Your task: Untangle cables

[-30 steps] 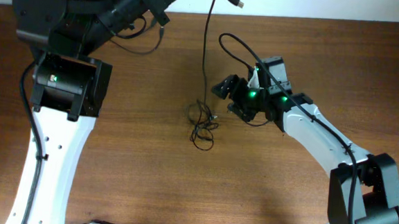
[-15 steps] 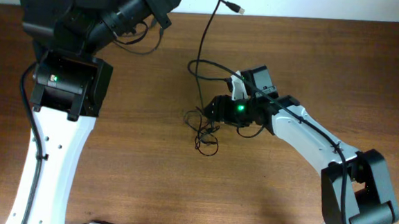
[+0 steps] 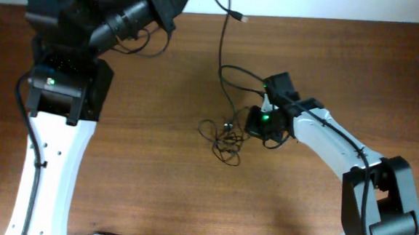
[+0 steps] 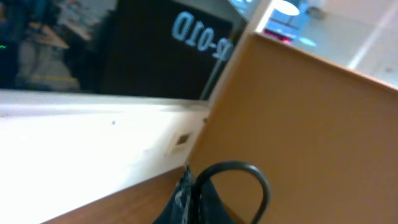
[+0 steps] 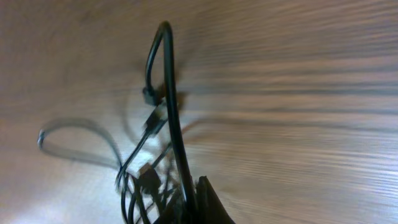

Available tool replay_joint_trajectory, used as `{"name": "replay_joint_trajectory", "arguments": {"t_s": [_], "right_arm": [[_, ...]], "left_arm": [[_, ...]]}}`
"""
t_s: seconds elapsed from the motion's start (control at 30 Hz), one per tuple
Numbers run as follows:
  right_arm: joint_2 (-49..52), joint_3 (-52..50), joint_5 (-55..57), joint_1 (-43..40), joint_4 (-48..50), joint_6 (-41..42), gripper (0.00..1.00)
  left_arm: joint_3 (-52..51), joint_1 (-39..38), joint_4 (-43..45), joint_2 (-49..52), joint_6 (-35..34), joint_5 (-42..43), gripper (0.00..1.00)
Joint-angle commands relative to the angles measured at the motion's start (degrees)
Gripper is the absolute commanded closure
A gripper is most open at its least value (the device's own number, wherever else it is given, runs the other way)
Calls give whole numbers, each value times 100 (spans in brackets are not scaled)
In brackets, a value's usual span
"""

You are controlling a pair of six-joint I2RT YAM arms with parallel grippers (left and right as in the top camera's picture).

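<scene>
Logged on brown wooden tabletop: tangle of thin black cables near the middle, just left of right claw. Noted right claw pressed together, clamped on long black cord that rises out of the tangle; wrist view blurred. Traced that cord up toward far tabletop edge; small plug close by. Noted left claw raised, pinched together on loop of black cord; cannot tell which cord.
</scene>
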State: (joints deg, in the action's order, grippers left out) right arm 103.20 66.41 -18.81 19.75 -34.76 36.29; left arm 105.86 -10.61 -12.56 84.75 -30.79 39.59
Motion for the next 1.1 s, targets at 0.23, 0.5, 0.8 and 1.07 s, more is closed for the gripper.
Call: {"name": "replay_joint_trajectory", "arguments": {"t_s": [0.23,0.5,0.8,1.07], "right_arm": [[-1615,153,-278,-590,-17,136,96],[-3604,153,1390,-590,-199,-94,96],[-3630,153,-463,-590,935,-133,96],[-3585,153,149,-590,570,-131,96]], "left_arm": [[24,251,-3740,540,1010,-3045,100],[24,254,-4656,1753,1010,-3652,100],[24,236,-5056,1967,1045,-2627,55],[24,61,-5053,1967,1722,-2035,54]]}}
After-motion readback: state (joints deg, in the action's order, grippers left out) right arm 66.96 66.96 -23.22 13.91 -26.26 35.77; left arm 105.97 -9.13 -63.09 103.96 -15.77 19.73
